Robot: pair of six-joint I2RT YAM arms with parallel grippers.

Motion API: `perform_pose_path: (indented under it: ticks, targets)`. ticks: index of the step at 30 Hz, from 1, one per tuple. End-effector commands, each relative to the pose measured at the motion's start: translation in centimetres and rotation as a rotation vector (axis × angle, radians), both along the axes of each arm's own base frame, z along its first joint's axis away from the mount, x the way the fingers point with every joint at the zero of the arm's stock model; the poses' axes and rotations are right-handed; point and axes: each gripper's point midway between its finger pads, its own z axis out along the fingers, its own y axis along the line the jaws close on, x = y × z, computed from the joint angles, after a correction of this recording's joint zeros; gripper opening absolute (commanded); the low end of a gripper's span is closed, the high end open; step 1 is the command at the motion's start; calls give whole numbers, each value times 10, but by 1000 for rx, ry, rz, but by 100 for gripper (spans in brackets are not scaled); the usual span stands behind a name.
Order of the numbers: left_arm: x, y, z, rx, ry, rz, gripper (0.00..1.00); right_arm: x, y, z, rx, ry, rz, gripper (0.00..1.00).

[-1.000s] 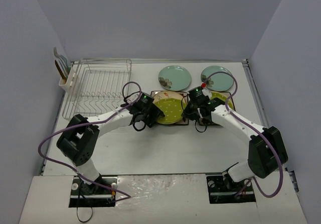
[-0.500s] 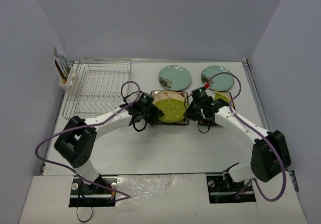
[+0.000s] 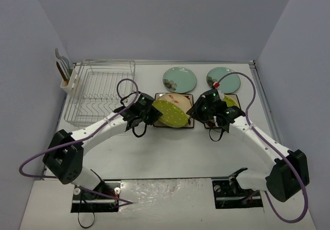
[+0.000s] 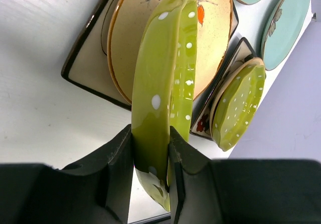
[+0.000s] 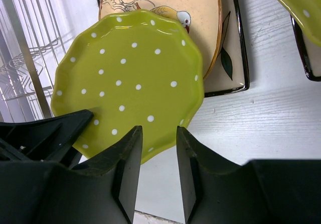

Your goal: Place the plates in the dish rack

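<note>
As left tool [image 4: 150, 136] clamps, plate [image 4: 165, 58] tilts (lime-green).

Left gripper [image 4: 150, 143] is clamped on the rim of the lime-green dotted plate [image 4: 165, 68], held on edge over a cream floral plate [image 4: 215, 38] and square dish [image 4: 85, 68]. Second green plate [image 4: 239, 103] sits to the right.

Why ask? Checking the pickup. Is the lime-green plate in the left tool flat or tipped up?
Tipped up: the lime-green dotted plate shows nearly edge-on, its rim pinched in the left tool, raised over the cream plate.
</note>
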Motion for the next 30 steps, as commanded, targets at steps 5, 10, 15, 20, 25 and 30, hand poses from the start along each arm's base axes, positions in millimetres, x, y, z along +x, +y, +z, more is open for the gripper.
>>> perform_pose_path:
  ticks: [5, 10, 15, 20, 25, 30]
  targets:
    - [24, -9, 102, -151, -265, 24, 0, 12, -4, 37, 19, -129, 8, 38]
    - [25, -10, 139, -186, -374, -9, 0, 18, -16, 67, -12, -230, 14, 45]
    - [21, 3, 175, -105, -500, -77, 0, 18, -35, 105, -71, -360, 23, 56]
    - [18, 30, 194, 38, -586, -147, 0, 16, -57, 133, -130, -460, 23, 60]
    - [23, 75, 203, 183, -630, -208, 0, 16, -74, 147, -174, -510, 12, 62]
    - [27, 142, 211, 428, -629, -259, 0, 12, -79, 154, -216, -551, 45, 77]
